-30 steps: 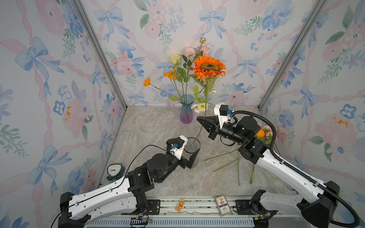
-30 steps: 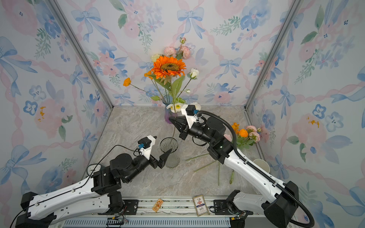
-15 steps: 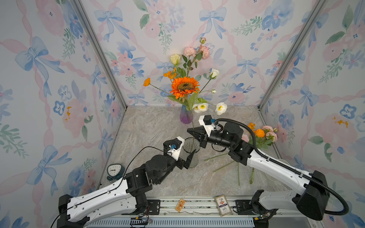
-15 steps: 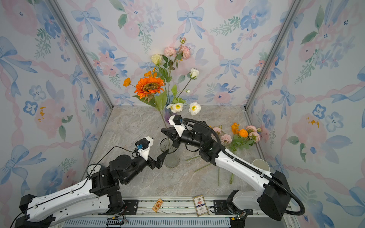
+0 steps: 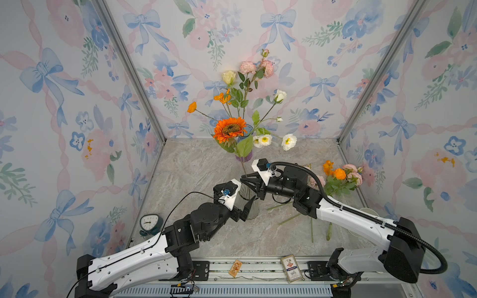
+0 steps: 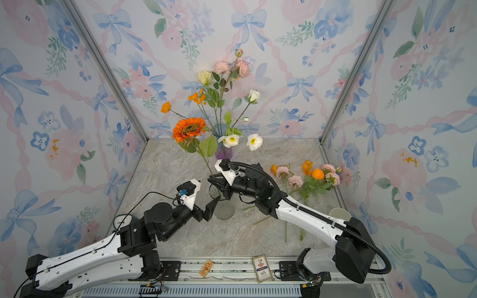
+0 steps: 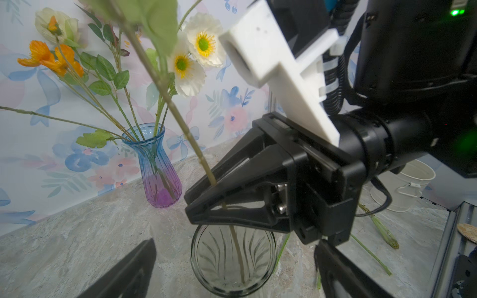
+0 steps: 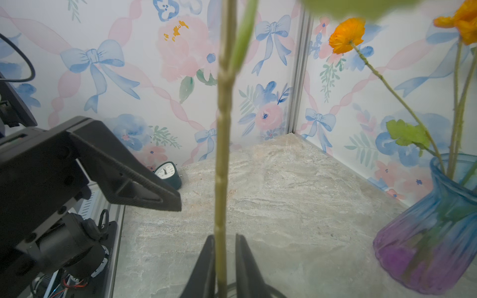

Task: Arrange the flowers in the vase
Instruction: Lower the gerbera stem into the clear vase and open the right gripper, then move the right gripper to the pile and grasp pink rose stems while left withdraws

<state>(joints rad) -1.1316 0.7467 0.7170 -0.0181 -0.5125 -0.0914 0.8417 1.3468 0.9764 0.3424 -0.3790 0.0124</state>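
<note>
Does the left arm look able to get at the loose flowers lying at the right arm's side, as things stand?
Probably not. The left gripper stands open around the clear vase, and the right arm stretches across between it and the loose flowers, so the direct way looks blocked.

Marble tabletop (image 6: 167, 167), clear vase (image 6: 225, 210), loose flowers (image 6: 309, 180)

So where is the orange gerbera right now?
In a top view the gerbera stands centre, its head just left of the blue-purple vase; its stem runs down through the right tool into the clear vase.
</note>
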